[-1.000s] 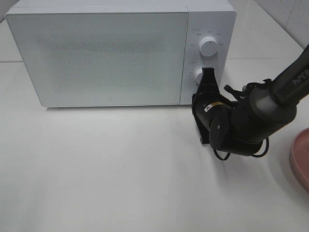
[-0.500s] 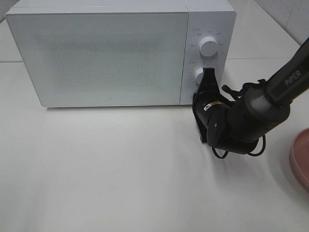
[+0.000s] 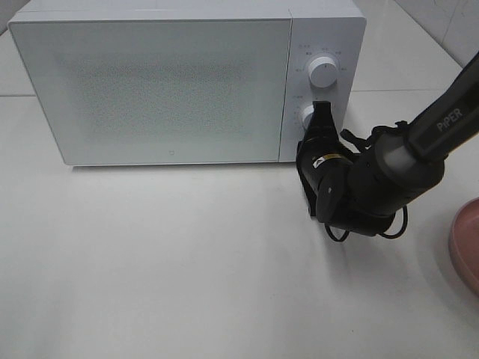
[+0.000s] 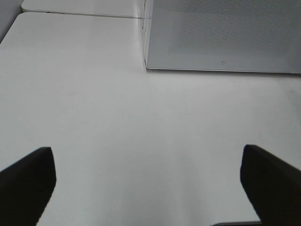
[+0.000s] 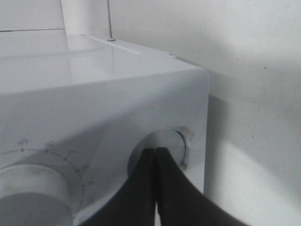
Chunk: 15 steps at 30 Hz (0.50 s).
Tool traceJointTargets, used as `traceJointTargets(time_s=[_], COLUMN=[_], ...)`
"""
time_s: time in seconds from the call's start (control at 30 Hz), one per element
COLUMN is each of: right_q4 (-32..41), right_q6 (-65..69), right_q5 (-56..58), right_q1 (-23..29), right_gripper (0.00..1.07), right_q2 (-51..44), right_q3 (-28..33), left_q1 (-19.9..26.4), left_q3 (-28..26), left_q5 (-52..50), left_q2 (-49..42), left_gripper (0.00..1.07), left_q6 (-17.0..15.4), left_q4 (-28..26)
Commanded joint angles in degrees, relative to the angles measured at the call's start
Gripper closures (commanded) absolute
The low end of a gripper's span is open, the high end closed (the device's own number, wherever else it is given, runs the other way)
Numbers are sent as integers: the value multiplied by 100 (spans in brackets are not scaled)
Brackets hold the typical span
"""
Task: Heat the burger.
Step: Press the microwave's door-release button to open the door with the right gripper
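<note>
The burger is out of view. The white microwave point(image 3: 165, 82) stands at the back with its door closed. My right gripper point(image 3: 323, 112) is shut, its tips pressed together against the lower knob point(image 3: 307, 116) of the control panel; the right wrist view shows the joined tips point(image 5: 155, 153) touching that knob point(image 5: 173, 141). Only the left wrist view shows my left gripper point(image 4: 148, 174), which is open over bare table with nothing between its fingers point(image 4: 28, 179), facing the microwave point(image 4: 225, 33).
An upper knob point(image 3: 323, 72) sits above the one I touch. The rim of a round pink plate point(image 3: 465, 247) shows at the right edge of the white table point(image 3: 187, 262). A wall stands behind the microwave.
My right arm's wrist and forearm have shifted a little to the left, toward the microwave. The shut tips stay at the lower knob.
</note>
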Motion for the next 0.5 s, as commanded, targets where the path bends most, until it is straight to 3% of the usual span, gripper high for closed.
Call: traceJointTargets(time_s=[0.03, 0.5], right_q4=[-23, 34], right_q6=[-155, -418], right_q5=[-321, -785], right_q1=[-52, -321], right_gripper=[107, 107], right_q2=[109, 241], right_q3=[-286, -802], left_q1=[11, 11], left_q3=[0, 0], left_q5=[-80, -80], left_q2=[-86, -86], left_gripper=[7, 7], left_q6=[0, 0], left_q4=[-52, -52])
